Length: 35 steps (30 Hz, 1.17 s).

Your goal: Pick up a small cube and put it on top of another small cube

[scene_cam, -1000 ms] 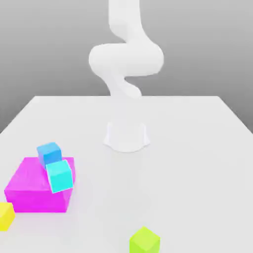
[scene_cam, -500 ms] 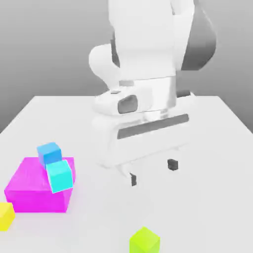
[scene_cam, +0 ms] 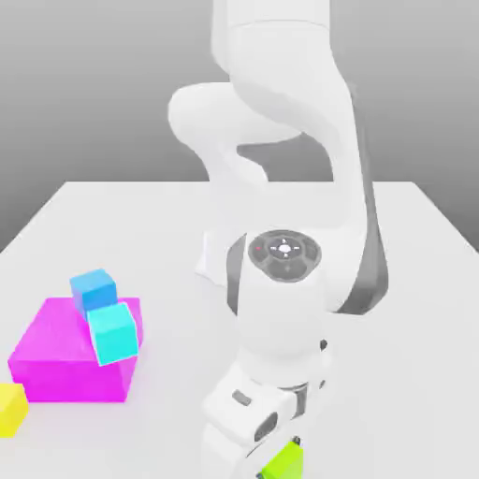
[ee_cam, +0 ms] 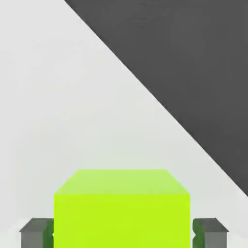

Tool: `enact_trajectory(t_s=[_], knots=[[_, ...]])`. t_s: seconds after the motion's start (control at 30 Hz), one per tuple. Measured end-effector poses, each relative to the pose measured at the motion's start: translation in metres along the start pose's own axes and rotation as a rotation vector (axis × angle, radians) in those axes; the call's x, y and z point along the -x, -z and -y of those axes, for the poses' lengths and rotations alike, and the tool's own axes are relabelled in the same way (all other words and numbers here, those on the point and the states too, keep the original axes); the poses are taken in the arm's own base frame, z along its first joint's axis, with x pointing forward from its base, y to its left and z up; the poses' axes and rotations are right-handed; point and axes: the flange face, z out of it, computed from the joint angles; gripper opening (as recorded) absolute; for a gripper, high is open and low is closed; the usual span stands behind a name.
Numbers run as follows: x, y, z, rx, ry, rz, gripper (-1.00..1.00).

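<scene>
A lime-green small cube (scene_cam: 288,461) sits on the white table at the front of the exterior view, partly hidden by my hand. My gripper (scene_cam: 279,465) has come down over it. In the hand view the lime cube (ee_cam: 121,208) sits between my two grey fingers (ee_cam: 36,232), which stand open on either side of it, so the gripper (ee_cam: 121,235) is not yet shut on it. On the exterior view's left, a blue small cube (scene_cam: 94,288) and a cyan small cube (scene_cam: 114,332) rest on a large magenta block (scene_cam: 56,360); the cyan one is tilted. A yellow small cube (scene_cam: 9,408) lies beside that block.
The white arm (scene_cam: 281,271) bends down over the middle of the table (scene_cam: 412,281). In the hand view the table's edge (ee_cam: 160,104) runs diagonally close beyond the lime cube, with dark floor past it.
The arm swung forward and down from the back to the lime cube. The fingers, open half a second ago, are still open around it. The other cubes have not moved.
</scene>
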Motion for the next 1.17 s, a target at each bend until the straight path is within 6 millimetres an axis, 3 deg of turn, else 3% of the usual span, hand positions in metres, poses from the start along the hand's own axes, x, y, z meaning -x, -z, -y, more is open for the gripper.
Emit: enact_trajectory(t_s=[0.1,0.27,0.43,0.57,0.83,0.9,1.03,1.07,1.17], knots=[[0.000,-0.002,0.000,0.000,0.000,0.001,-1.00],[0.001,0.055,-0.003,-0.001,-0.014,0.001,-1.00],[0.022,0.104,-0.067,-0.006,-0.287,0.002,-1.00],[0.053,0.138,-0.130,-0.010,-0.558,0.003,-1.00],[0.131,0.190,-0.200,-0.007,-1.018,0.002,-1.00],[0.146,0.189,-0.211,-0.007,-1.102,0.001,-1.00],[0.150,0.145,-0.214,-0.005,-1.127,0.001,-1.00],[0.151,0.137,-0.214,-0.004,-1.128,0.001,1.00],[0.151,0.137,-0.214,-0.004,-1.128,0.001,1.00]])
